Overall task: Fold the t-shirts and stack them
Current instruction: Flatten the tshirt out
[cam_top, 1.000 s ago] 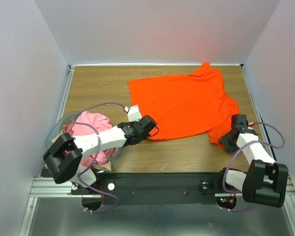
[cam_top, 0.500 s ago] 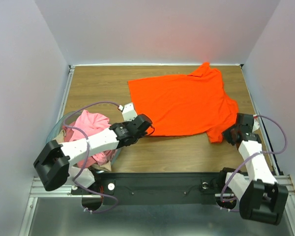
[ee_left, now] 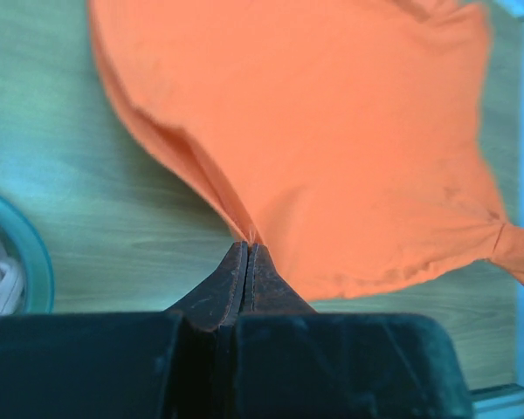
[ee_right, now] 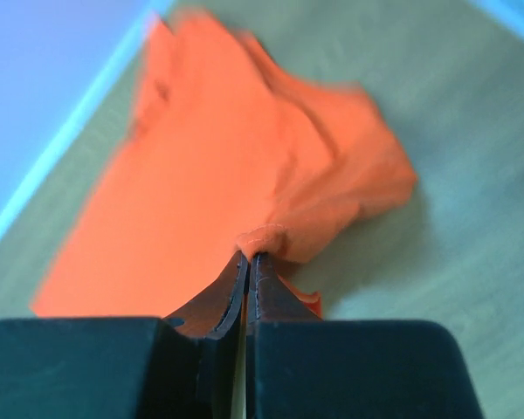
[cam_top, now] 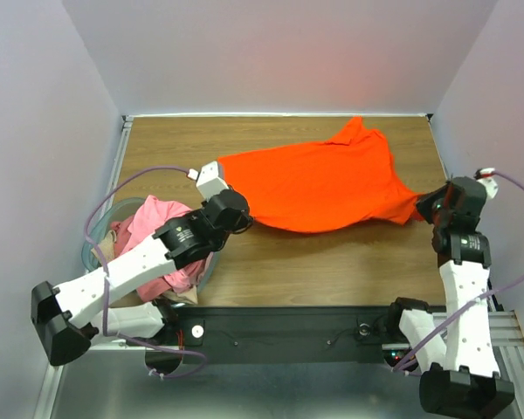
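Top: orange t-shirt [cam_top: 323, 183] on the far desk [cam_top: 332, 262], near edge pinched up at both ends. Uneven pull would skew our fold. Our left gripper is raised about as high as the right.
Left wrist: left pincer [ee_left: 247, 249] closed on hem, thin bite, may slip.
Right wrist: right pincer [ee_right: 249, 259] clamps a bunch — blurry, sleeve we think.

The top external camera looks down from high behind the near edge onto the table [cam_top: 332, 262]. Each wrist camera looks forward, close over its fingers [ee_left: 227, 292]. All views share the orange-red t-shirt [cam_top: 323, 183].
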`<control>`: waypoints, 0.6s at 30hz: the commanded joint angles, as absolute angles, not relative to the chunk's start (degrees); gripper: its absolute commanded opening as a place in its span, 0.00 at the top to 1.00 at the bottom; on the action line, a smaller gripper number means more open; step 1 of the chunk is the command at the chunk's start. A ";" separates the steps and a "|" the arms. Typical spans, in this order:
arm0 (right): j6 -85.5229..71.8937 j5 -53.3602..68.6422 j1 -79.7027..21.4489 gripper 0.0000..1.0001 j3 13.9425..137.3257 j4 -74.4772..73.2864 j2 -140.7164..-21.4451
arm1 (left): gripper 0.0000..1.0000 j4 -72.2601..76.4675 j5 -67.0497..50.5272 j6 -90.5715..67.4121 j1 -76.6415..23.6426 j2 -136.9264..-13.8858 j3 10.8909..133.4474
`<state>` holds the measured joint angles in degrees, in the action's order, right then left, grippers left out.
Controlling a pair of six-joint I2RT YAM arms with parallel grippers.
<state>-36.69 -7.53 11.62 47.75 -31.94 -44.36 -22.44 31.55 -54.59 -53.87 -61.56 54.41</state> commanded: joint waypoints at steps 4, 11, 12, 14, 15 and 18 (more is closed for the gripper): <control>-34.37 -12.04 11.60 1.00 69.06 -29.71 -42.45 | 1.00 -20.04 31.82 -42.46 -53.61 -55.46 70.21; -30.85 -16.34 11.60 1.00 90.86 -31.90 -46.14 | 1.00 -19.16 24.28 -32.70 -53.61 -54.23 86.47; -30.07 -17.83 11.60 1.00 95.32 -32.17 -46.49 | 1.00 -19.25 23.47 -31.39 -53.61 -54.05 89.27; -28.83 -18.54 11.60 1.00 99.64 -32.34 -47.02 | 1.00 -19.25 21.19 -30.33 -53.61 -53.79 91.92; -28.22 -18.63 11.60 1.00 101.49 -32.43 -47.72 | 1.00 -19.42 20.57 -29.97 -53.61 -53.53 94.02; -25.76 -19.07 11.69 1.00 108.53 -32.87 -48.86 | 1.00 -19.95 17.94 -29.27 -53.61 -53.00 97.37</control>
